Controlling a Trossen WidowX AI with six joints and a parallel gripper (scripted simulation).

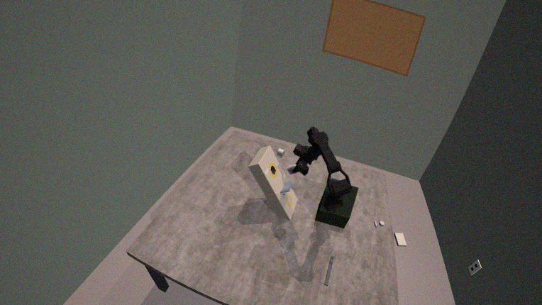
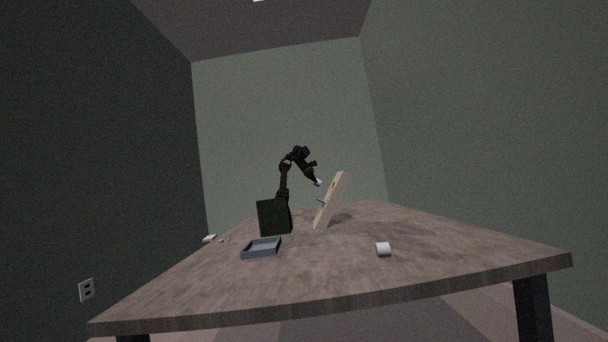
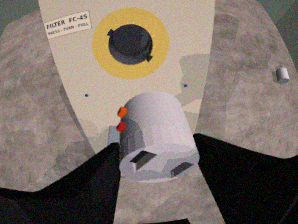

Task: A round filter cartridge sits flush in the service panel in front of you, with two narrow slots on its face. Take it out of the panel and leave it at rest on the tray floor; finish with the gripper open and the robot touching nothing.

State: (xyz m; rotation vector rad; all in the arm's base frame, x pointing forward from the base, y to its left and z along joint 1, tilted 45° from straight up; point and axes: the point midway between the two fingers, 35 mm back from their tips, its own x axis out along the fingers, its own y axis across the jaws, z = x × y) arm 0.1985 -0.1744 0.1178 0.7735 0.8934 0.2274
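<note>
Pincer is gripping the filter cartridge by its sides, one finger against each flank, probably because a side grip is leaving the two slots uncovered and is fitting a round body. Cartridge is hanging in the air, out of the service panel, its slotted face turning toward the wrist view; the yellow-ringed socket is standing dark and unfilled. Panel is leaning back on the tabletop, likely so the arm is reaching the socket face-on. Small ledge is sticking out below the socket, maybe serving as a rest. Tray is sitting apart, beside the dark base block, so the carry is still remaining, then lowering, releasing and backing off. Grip is looking firm enough, but the smooth round sides could be slipping or rolling if released high. White cylinder is lying separately, not being touched.
</note>
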